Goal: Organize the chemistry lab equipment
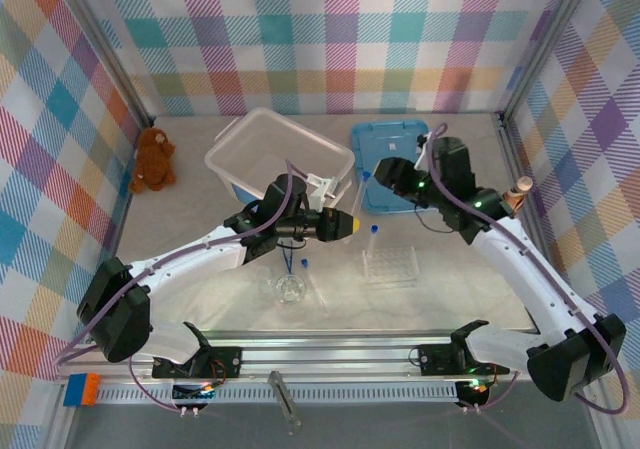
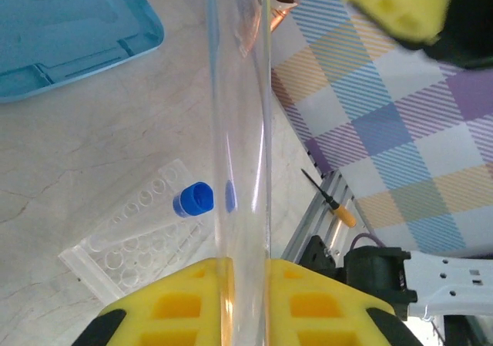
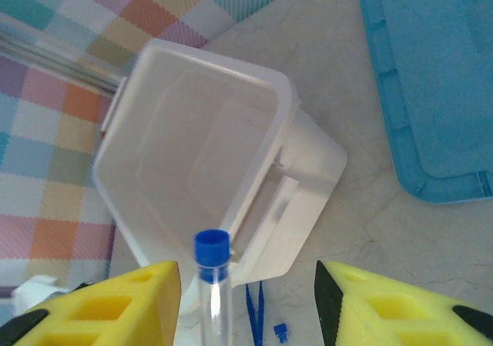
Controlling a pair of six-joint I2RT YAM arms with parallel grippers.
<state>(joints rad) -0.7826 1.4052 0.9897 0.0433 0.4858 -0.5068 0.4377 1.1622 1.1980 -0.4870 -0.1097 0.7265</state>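
The left gripper clamps its yellow fingers tight on a clear tube, which runs straight up out of the grip above the table, near the middle of the workspace. Just beyond it lies the rack, with a capped tube upright in a hole near one corner. The right gripper stands with its fingers spread wide about what appears to be the left gripper's tube, touching it on neither side. Farther out sit the open bin and the blue lid. The tweezers and a small blue piece lie on the table in front of the bin, and a round glass rests nearer the arm bases.

The tubes look light, rigid and slick, and likely to crack under a hard squeeze or a knock. A hold across the barrel, as the left gripper has, should keep one straight for the rack's narrow holes, with just enough pressure to stop it sliding. The tube in the left gripper carries a blue cap.
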